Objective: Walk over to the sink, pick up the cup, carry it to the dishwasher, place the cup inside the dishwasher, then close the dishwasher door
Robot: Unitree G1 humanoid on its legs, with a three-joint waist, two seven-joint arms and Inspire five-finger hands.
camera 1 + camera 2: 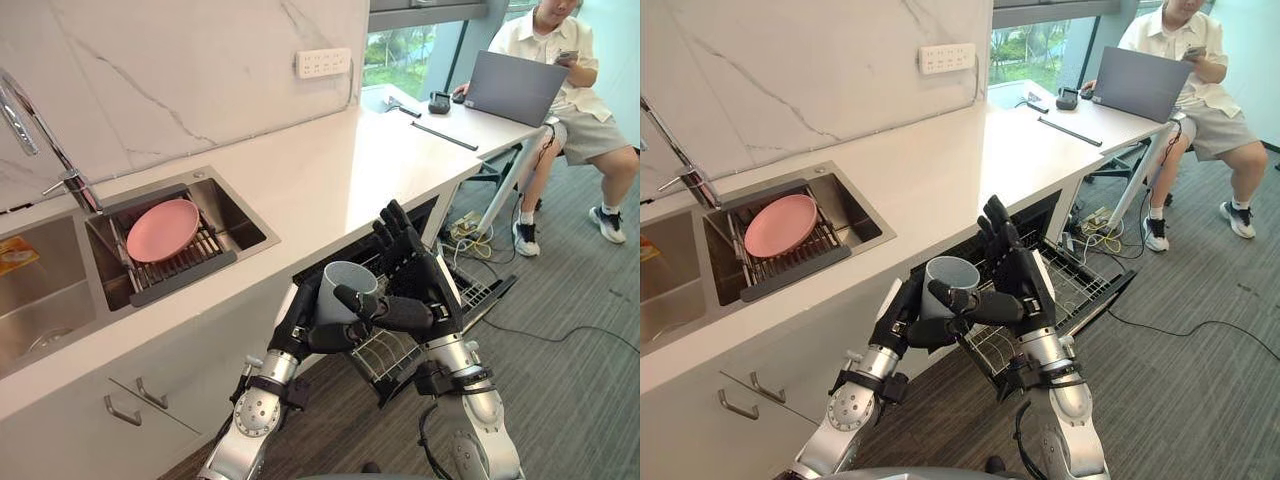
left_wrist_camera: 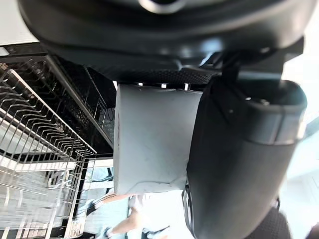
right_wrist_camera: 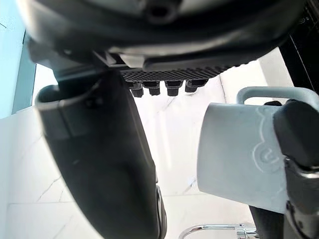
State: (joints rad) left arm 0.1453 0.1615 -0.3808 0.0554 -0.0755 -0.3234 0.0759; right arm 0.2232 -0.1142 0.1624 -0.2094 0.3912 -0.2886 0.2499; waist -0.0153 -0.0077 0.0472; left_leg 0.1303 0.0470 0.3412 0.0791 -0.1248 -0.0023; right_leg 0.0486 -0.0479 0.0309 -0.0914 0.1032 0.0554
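Note:
A grey cup (image 1: 340, 288) is held upright in front of the counter edge, above the pulled-out dishwasher rack (image 1: 385, 358). My left hand (image 1: 296, 325) is shut on the cup from its left and underside; in the left wrist view the cup (image 2: 149, 144) sits against the palm with the thumb (image 2: 239, 159) round it. My right hand (image 1: 415, 272) stands just right of the cup, open, fingers straight up and thumb stretched across the cup's front. In the right wrist view the cup (image 3: 239, 159) shows its handle, with a gap between it and my thumb (image 3: 99, 159).
The dishwasher door (image 1: 492, 288) hangs open toward the carpet. A pink plate (image 1: 163, 229) lies on a drain rack in the sink (image 1: 235, 222) at the left, by the faucet (image 1: 40, 140). A seated person (image 1: 560, 70) with a laptop (image 1: 513, 87) is at the back right.

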